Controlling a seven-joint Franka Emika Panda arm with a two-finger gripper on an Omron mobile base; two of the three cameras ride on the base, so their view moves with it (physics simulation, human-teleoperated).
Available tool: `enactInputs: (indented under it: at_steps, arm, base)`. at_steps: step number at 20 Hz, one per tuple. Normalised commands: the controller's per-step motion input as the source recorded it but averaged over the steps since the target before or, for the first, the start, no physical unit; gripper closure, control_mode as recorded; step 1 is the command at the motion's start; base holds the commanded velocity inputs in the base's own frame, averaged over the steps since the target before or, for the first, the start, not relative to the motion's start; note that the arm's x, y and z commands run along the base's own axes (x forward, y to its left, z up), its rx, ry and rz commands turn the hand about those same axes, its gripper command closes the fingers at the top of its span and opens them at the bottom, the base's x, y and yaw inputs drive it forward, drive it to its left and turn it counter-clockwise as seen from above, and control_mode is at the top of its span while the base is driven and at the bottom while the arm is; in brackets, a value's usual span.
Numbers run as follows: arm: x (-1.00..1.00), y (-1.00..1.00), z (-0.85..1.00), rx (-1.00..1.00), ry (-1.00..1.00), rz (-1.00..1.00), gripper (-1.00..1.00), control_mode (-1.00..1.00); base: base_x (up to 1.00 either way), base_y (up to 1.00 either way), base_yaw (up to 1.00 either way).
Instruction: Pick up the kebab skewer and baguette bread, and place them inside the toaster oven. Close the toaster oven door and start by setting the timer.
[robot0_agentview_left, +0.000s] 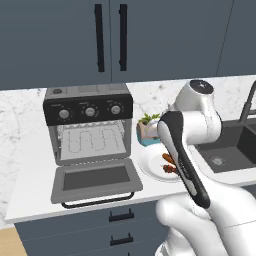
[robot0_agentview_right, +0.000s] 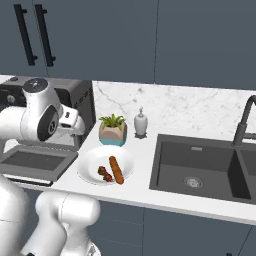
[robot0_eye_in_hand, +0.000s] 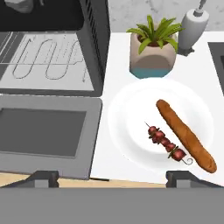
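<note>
The toaster oven (robot0_agentview_left: 90, 125) stands on the counter with its door (robot0_agentview_left: 95, 180) dropped open and flat, and the wire rack (robot0_eye_in_hand: 43, 61) inside is bare. Right of it a white plate (robot0_eye_in_hand: 131, 122) holds the orange-brown baguette bread (robot0_eye_in_hand: 186, 135) and, beside it on the left, the kebab skewer (robot0_eye_in_hand: 166, 143) of dark red chunks. Both also lie on the plate (robot0_agentview_right: 90, 160) in the right base view: baguette bread (robot0_agentview_right: 116, 170), kebab skewer (robot0_agentview_right: 104, 173). My gripper (robot0_eye_in_hand: 114, 179) hovers above the door and plate, open, with nothing between its widely spread fingertips.
A small potted plant (robot0_eye_in_hand: 153, 48) and a white soap bottle (robot0_eye_in_hand: 192, 28) stand behind the plate near the marble wall. A dark sink (robot0_agentview_right: 200, 170) with a black faucet (robot0_agentview_right: 245, 120) lies to the right. The counter's front edge runs just below the open door.
</note>
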Motion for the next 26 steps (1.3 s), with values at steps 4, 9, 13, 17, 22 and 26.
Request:
enactInputs:
  at_steps: [4, 9, 13, 17, 22, 26]
  arm:
    - [0.03, 1.0, -0.22, 0.0, -0.27, -0.14, -1.0, -1.0]
    - [0.38, 1.0, -0.1, 0.0, -0.26, -0.16, -1.0, -1.0]
    - [0.69, 1.0, 0.0, -0.02, -0.09, -0.21, -1.0, -1.0]
    - [0.84, 1.0, 0.02, -0.07, 0.0, -0.15, -1.0, -1.0]
    - [0.9, 0.65, 0.14, -0.02, 0.07, -0.03, -1.0, -1.0]
    - [0.45, 0.44, 0.0, -0.07, 0.0, 0.0, -1.0, -1.0]
  base:
    - [0.0, 0.0, 0.0]
    - [0.0, 0.0, 0.0]
    - [0.0, 0.0, 0.0]
    - [0.0, 0.0, 0.0]
    - [0.0, 0.0, 0.0]
    - [0.0, 0.0, 0.0]
